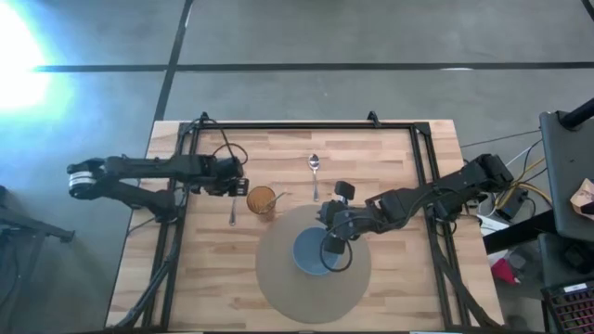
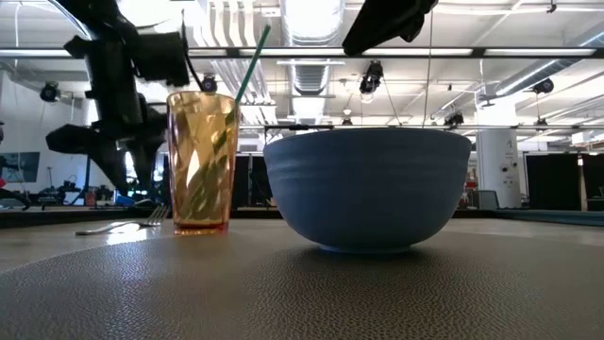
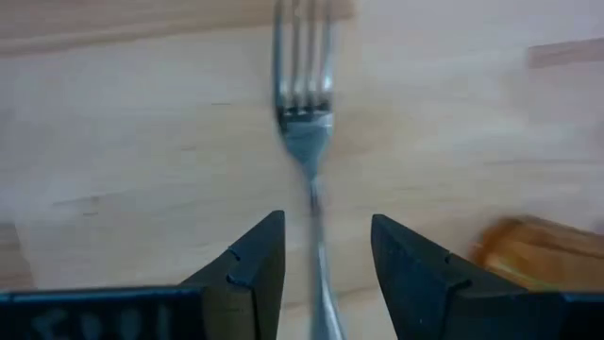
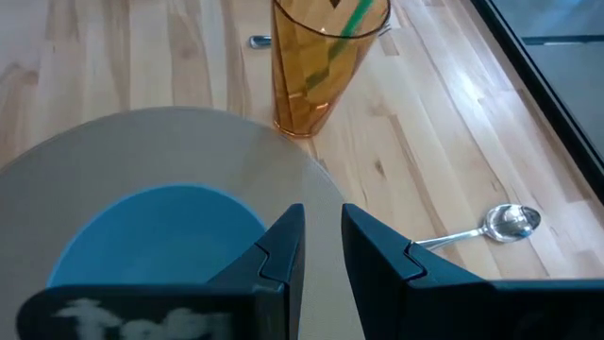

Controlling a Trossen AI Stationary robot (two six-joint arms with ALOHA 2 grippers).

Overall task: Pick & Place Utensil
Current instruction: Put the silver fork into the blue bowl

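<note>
Dark and jointed, both arms reach inward over the butcher-block table [image 1: 390,158] in the high view. We see the left gripper [image 1: 236,179] stretched level from the left edge, ending just beside the amber cup [image 1: 263,199], above the fork [image 1: 232,213] that lies on the wood next to the cup. The right gripper [image 1: 332,243] comes in from the right, bent down over the blue bowl [image 1: 311,252], which sits on a round grey mat [image 1: 278,288]. A spoon [image 1: 315,172] lies well apart, toward the far edge of the table.

From the low view, we look across the mat [image 2: 283,293] at the bowl [image 2: 368,189] in front and the ribbed cup [image 2: 201,161] holding a green straw [image 2: 249,66]. The fork [image 2: 123,226] lies flat on the table left of the cup, with the left arm hanging above it. Behind, a large hall with ceiling lights and ducts shows.

In the left wrist view, the fork [image 3: 307,113] lies on pale wood, its tines pointing away and its handle running back between the fingers [image 3: 250,274]. We find the jaws spread, one on each side of the handle, not touching it. A corner of the cup [image 3: 538,250] shows beside them.

In the right wrist view, our right gripper [image 4: 323,250] has its jaws released with a narrow gap, gripping nothing, over the mat's [image 4: 142,151] edge beside the bowl [image 4: 151,231]. The cup [image 4: 321,61] stands just off the mat, and the spoon [image 4: 491,227] rests on the wood.
</note>
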